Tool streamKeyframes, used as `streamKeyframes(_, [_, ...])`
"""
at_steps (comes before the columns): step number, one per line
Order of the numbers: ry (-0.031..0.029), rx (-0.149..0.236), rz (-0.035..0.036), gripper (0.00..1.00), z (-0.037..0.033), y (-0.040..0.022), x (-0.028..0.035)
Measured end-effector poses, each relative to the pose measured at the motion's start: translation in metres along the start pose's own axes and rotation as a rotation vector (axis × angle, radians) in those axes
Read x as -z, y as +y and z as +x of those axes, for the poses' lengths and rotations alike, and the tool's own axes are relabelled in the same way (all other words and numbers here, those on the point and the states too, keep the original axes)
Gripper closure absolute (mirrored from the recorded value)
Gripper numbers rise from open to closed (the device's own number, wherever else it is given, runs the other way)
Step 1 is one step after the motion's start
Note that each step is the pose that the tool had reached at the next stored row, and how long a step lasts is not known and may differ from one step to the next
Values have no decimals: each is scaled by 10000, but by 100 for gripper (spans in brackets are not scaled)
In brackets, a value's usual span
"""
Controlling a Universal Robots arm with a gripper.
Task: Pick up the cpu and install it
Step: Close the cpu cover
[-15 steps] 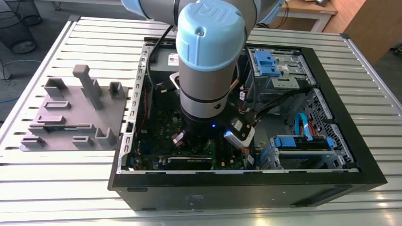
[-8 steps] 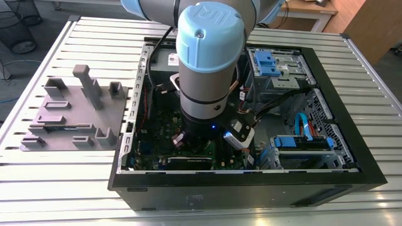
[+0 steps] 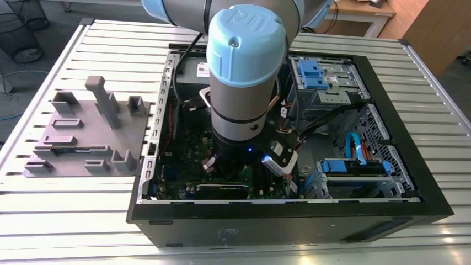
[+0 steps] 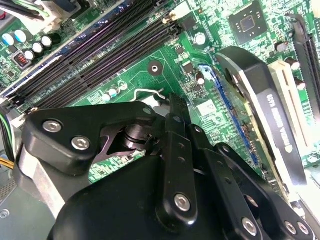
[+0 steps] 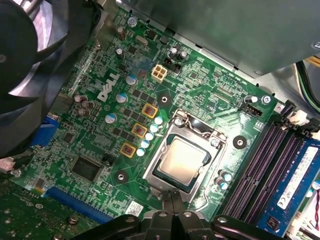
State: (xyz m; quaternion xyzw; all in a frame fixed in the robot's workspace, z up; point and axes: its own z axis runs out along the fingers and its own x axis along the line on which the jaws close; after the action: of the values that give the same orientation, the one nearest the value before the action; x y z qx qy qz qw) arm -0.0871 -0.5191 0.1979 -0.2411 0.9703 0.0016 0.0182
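Observation:
The cpu (image 5: 181, 161), a small square chip with a shiny silver top, lies flat inside the metal-framed socket (image 5: 207, 131) on the green motherboard (image 5: 200, 85). In the first wrist view my gripper (image 5: 172, 196) sits just past the socket's edge, close to the cpu but not touching it. Its two black fingers are pressed together with nothing between them. In the second wrist view the gripper (image 4: 176, 102) hangs over the board beside the memory slots (image 4: 115, 47). The exterior view has my arm (image 3: 243, 83) reaching straight down into the open computer case (image 3: 147, 182).
A black fan (image 5: 30, 65) stands close to the socket. A blue memory stick (image 5: 297, 175) fills one slot. A graphics card (image 4: 270, 105) rises from the board. Outside the case, at the exterior view's left, a grey fixture tray (image 3: 81, 132) rests on the slatted table (image 3: 66, 221).

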Motion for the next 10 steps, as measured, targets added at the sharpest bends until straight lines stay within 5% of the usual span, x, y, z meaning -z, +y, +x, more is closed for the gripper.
streamKeyframes(10, [5, 1, 3, 89, -20, -8, 6])
